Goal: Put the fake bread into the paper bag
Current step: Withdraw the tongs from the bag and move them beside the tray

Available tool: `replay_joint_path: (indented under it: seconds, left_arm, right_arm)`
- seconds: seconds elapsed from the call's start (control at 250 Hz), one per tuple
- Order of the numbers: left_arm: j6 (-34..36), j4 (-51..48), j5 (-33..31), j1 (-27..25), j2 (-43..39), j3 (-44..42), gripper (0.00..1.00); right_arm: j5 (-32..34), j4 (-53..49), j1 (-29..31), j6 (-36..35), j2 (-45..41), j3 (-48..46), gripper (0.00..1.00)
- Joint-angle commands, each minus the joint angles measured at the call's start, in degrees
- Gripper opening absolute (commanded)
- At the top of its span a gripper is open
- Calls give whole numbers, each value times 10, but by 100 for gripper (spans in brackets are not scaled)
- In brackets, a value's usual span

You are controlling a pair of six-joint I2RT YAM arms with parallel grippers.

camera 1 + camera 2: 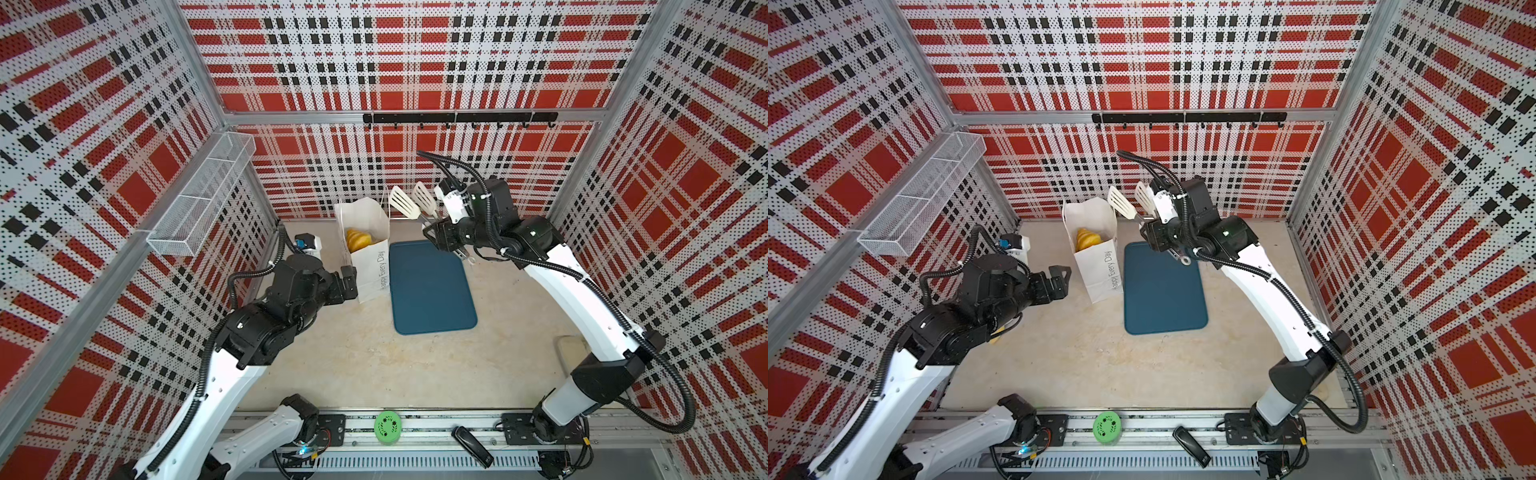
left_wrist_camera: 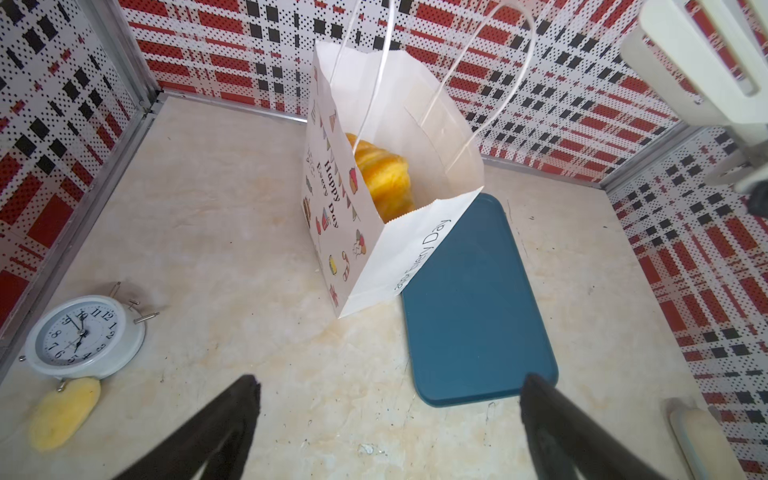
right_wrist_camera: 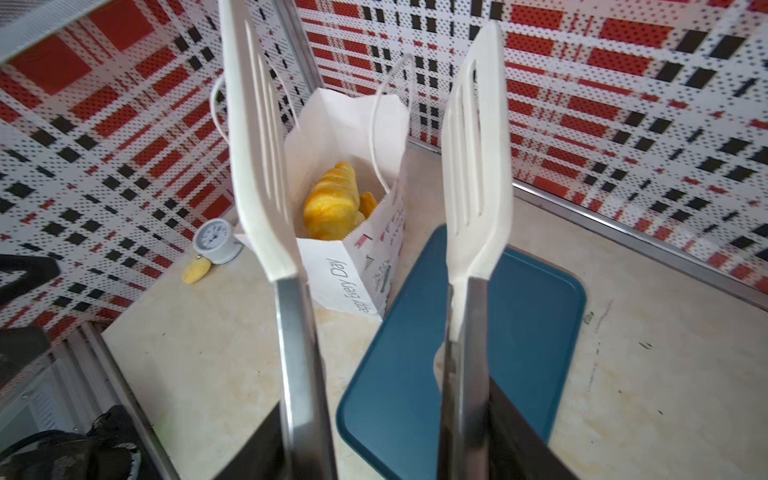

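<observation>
Bench [image 1: 353, 374]: beige marbled top, walled on three sides by red, black and white plaid perforated panels [image 1: 415, 62]. White paper bag [image 1: 370, 270] stands upright towards the back, right against the dark-teal rectangular tray [image 1: 430, 286]; golden fake bread [image 1: 358, 240] lies inside it. Left pincer [image 2: 390, 382] gapes wide, holding nothing. Right pincer [image 3: 384, 415] clamps white-headed steel tongs [image 3: 496, 145].

The paper bag [image 2: 365, 257] stands with its mouth open upward, fake bread [image 2: 384, 174] lying inside. The spread tongs [image 3: 473, 166] in the right claw [image 3: 386, 444] hang near that mouth. The teal tray [image 1: 430, 286] just beside the bag lies bare. The front of the table [image 1: 353, 365] is open; a clock [image 2: 83, 336] sits by the left wall.
</observation>
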Motion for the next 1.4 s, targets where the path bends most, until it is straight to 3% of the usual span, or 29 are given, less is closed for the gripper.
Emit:
replay_joint_path:
  seconds: [0.0, 0.424, 0.58, 0.836, 1.397]
  left_arm:
    - [-3, -7, -23, 4, -13, -12, 100]
    - [-16, 2, -71, 4, -31, -75, 99]
    - [-26, 5, -99, 5, -45, -106, 99]
    - [-47, 10, -91, 11, -55, -155, 99]
    - [-76, 21, -68, 34, -56, -221, 100]
  right_arm:
    - [31, 10, -25, -21, -39, -39, 60]
    - [90, 38, -140, -8, -129, -239, 57]
    - [91, 70, -179, 12, -131, -329, 57]
    - [93, 130, -208, 34, -115, -452, 56]
    - [115, 192, -231, 68, -36, -502, 56]
